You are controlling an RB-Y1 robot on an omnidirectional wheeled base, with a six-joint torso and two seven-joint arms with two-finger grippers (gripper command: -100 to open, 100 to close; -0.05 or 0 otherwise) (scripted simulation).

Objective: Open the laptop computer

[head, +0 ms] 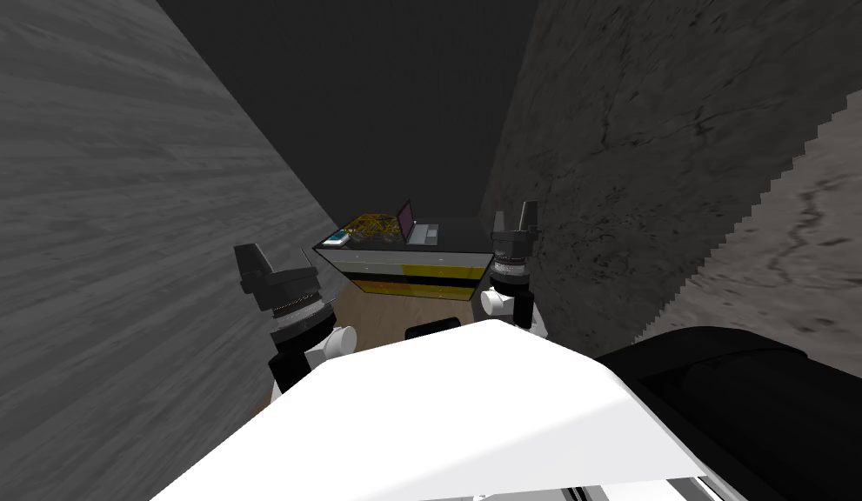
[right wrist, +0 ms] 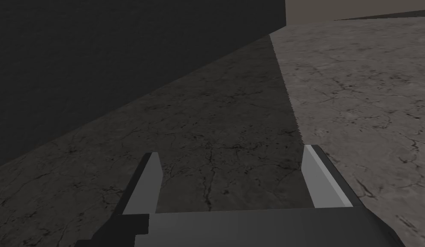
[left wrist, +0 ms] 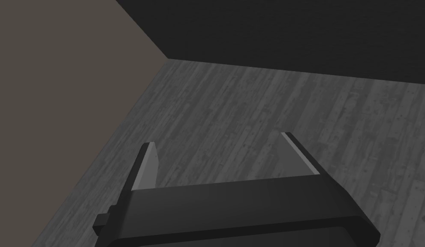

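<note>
Head view: slim laptop [head: 417,230], lid raised, on boxy yellow-banded table [head: 420,261].

laptop [head: 410,223] v. small, kbd detail unclear

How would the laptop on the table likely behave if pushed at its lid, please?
The laptop looks thin, so probably stiff and fairly light. Its lid stands raised, so it likely pivots rather than bends. The base may slide on the tabletop.

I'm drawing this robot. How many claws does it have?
2. The left claw is raised near the grey wall on the left, fingers open. The right claw is up on the right, toward the desk's right end, also open. None seem hidden.
</note>
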